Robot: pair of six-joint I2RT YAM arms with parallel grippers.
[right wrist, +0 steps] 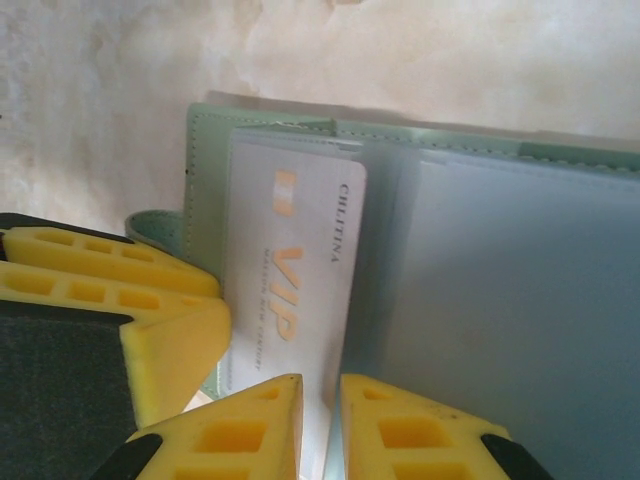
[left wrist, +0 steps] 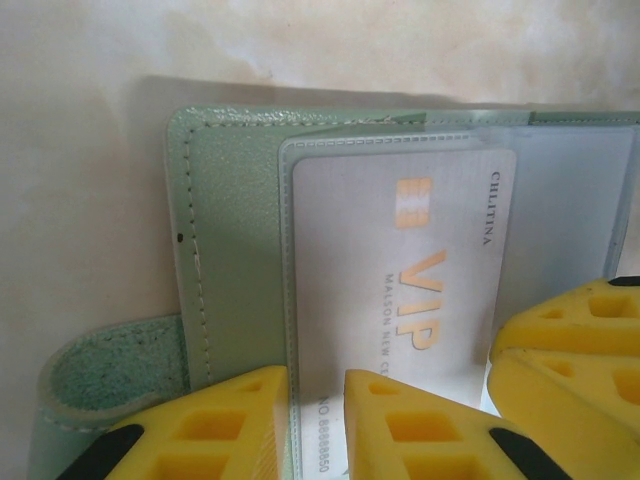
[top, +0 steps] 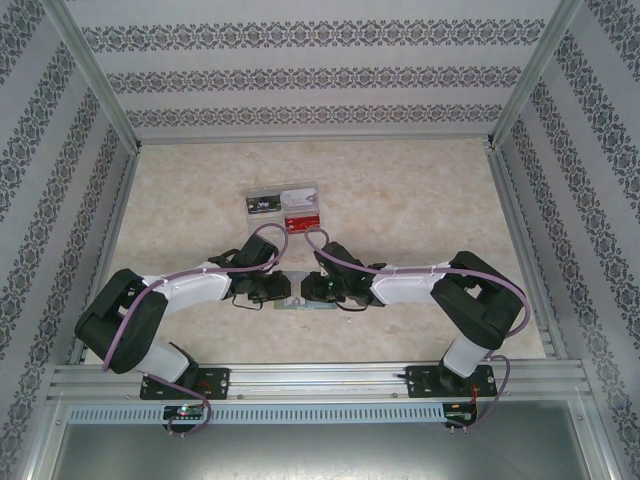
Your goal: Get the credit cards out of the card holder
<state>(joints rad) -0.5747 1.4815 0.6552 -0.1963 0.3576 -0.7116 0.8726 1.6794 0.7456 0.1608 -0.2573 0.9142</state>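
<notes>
Nearest you, the left gripper (left wrist: 316,425) and right gripper (right wrist: 320,430) meet tip to tip over the open card holder (left wrist: 235,250), with bare table (top: 420,200) on both sides. Each pair of fingers (left wrist: 410,430) stands close — a narrow slit over the clear pocket's (left wrist: 330,148) edge — yet you cannot tell whether either pinches anything. A VIP card (left wrist: 400,260) sits in that pocket, its lower end cut off. Farther back, well apart, more credit cards (top: 300,196) lie, a red card (top: 302,221) among them, print unreadable.
</notes>
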